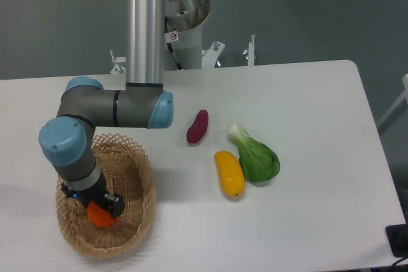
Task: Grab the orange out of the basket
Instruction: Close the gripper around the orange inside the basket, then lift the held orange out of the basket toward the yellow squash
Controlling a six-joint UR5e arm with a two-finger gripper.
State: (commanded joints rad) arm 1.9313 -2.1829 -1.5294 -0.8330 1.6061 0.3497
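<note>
Camera view, landmark: we place everything relative to the basket (137, 211), an oval tan wicker one at the near left of the white table (306, 106).
Pincer: we see the pincer (95, 205) reaching down inside the basket from the arm's wrist, its dark body directly over the fruit.
Pincer opening: we cannot tell how far apart the fingers stand, since the wrist and the dark pincer body hide them; it appears to touch the top of the orange, but we cannot confirm a clamp.
Orange: we see the orange (101, 216) inside the basket, left of its middle, partly covered from above by the pincer; only its lower bright part shows.
Orange against pincer: directly under it and touching or nearly touching; we cannot tell which.
Count, oranges: we count one.
Count, baskets: one.
Count, other produce: three, all outside the basket on the table to its right.
Purple vegetable (197, 126): right of the basket and farther back, lying alone.
Yellow vegetable (229, 173): well right of the basket, elongated, lying flat.
Green leafy vegetable (256, 156): just beyond the yellow one, farther from the basket, touching or almost touching it.
Arm (111, 107): we see its grey elbow link above the basket's far rim.
</note>
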